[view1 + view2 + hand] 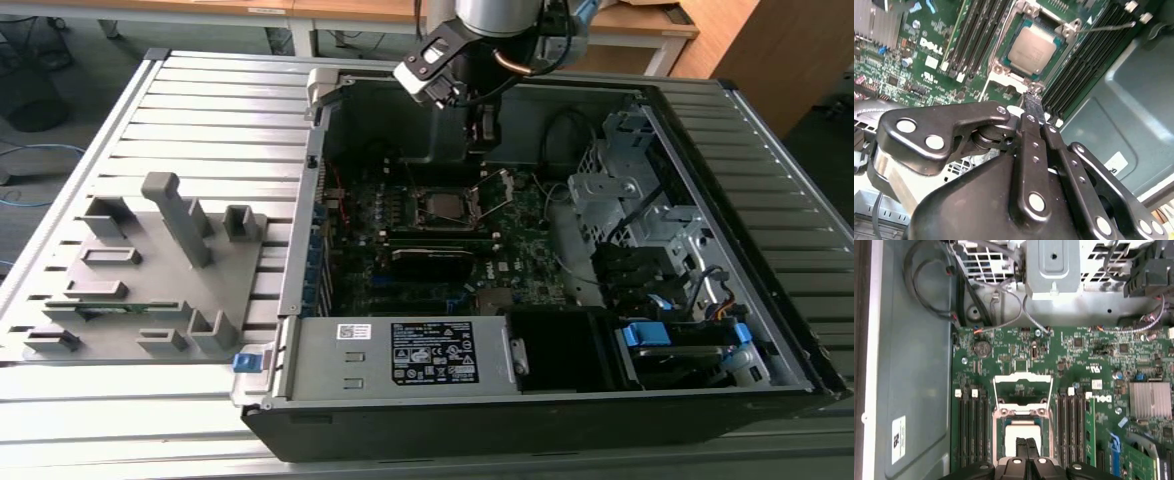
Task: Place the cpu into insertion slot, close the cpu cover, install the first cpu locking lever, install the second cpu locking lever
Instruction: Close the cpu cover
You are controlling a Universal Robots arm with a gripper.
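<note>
One cpu (1031, 48) lay seated in the one insertion slot (1003, 72) — grey top up. The one cpu cover (1023, 390) stood tipped open, off the chip. In the exterior view the gripper (483, 148) hung at 12 o'clock of the slot, and one power supply (334, 372) sat at 6 o'clock. In both wrist views its fingers (1033, 117) were pressed together, gripping nothing, with the tips near the slot's rim — whether they touched it could not be told. The power supply bore one dark printed label (434, 352), and the case wall carried one white sticker (899, 440).

Logo (932, 46) on circuit board (909, 75); fine-print label (434, 352) on power supply (334, 370); sticker (898, 439) on case wall (914, 365).
</note>
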